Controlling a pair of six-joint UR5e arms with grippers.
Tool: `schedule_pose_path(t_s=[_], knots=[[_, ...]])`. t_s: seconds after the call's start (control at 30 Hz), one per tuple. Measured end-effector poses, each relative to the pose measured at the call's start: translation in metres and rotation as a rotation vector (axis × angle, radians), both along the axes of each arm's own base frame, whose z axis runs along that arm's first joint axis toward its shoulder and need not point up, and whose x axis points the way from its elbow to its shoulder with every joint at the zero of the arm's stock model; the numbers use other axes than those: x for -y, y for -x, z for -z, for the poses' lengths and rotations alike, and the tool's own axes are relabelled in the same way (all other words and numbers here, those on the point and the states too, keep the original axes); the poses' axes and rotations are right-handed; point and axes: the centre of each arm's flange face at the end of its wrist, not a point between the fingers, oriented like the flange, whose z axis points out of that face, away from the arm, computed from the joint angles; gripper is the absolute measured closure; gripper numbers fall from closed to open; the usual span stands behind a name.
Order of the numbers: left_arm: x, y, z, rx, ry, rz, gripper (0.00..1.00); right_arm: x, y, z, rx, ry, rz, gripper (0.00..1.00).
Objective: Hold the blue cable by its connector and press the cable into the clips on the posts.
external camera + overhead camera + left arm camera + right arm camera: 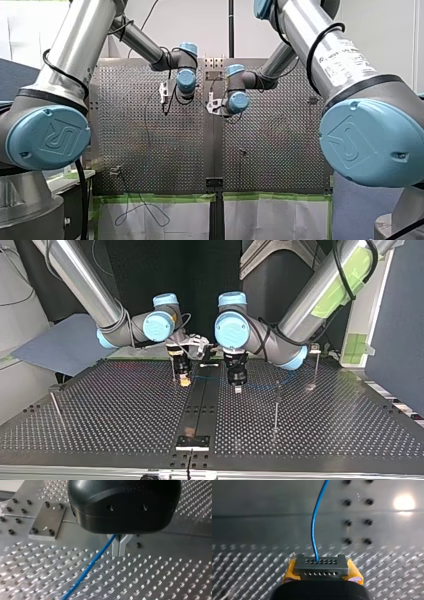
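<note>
Yellow-padded, the right gripper (322, 573) clamps the grey connector (321, 565); the blue cable (313, 525) runs to the left gripper (119, 547), seemingly pinched shut on it. Overtension could yank it free before the posts (276, 405).

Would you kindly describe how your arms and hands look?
My left arm and my right arm are silver tubes with light-blue UR-logo caps and black cables. My left hand is black with metal fingers; my right hand has yellow pads.
</note>
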Motion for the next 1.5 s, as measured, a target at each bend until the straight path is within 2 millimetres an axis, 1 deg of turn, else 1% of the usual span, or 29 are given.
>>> schedule_pose_path(t_s=[0.2,0.33,0.43,0.5,0.67,0.83,0.97,1.07,1.3,1.5], knots=[[0.016,0.006,0.022,-0.031,-0.008,0.026,1.0,-0.005,0.02,0.023,-0.044,-0.034,0.041,1.0],[0.027,0.01,0.036,-0.046,-0.013,0.044,1.0,-0.009,0.033,0.024,-0.067,-0.034,0.067,1.0],[0.035,0.014,0.041,-0.046,-0.008,0.057,1.0,-0.012,0.042,0.021,-0.078,-0.032,0.089,1.0],[0.04,0.017,0.043,-0.044,-0.003,0.064,1.0,-0.015,0.048,0.023,-0.086,-0.038,0.1,1.0],[0.045,0.025,0.05,-0.04,0.003,0.065,1.0,-0.021,0.06,0.036,-0.103,-0.056,0.114,1.0],[0.046,0.034,0.064,-0.038,0.004,0.073,1.0,-0.028,0.071,0.053,-0.116,-0.075,0.122,1.0],[0.051,0.036,0.075,-0.03,0.003,0.083,1.0,-0.033,0.079,0.066,-0.118,-0.085,0.129,1.0],[0.057,0.037,0.089,-0.04,-0.013,0.097,1.0,-0.037,0.086,0.076,-0.12,-0.093,0.137,1.0],[0.078,0.043,0.128,-0.061,-0.03,0.133,1.0,-0.045,0.105,0.098,-0.127,-0.111,0.157,1.0],[0.091,0.049,0.161,-0.082,-0.037,0.155,1.0,-0.042,0.114,0.105,-0.112,-0.1,0.171,1.0]])
